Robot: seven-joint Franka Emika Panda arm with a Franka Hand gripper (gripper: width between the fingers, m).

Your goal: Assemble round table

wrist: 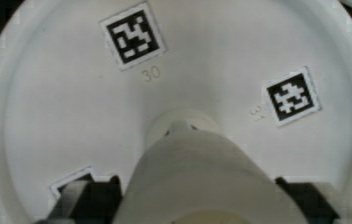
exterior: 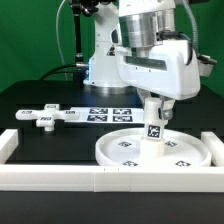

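Note:
The large rimmed round disc lies flat on the black table near the front, with tags on its face. The short cylindrical leg stands upright over the disc's middle, its lower end at the disc. My gripper is shut on the leg's upper part. In the wrist view the leg runs down from between my fingers to the disc, where three tags show, one partly hidden. The cross-shaped base piece lies on the table at the exterior view's left.
The marker board lies flat behind the disc. A long white border rail runs along the table's front, with end pieces at both sides. The arm's white base stands at the back.

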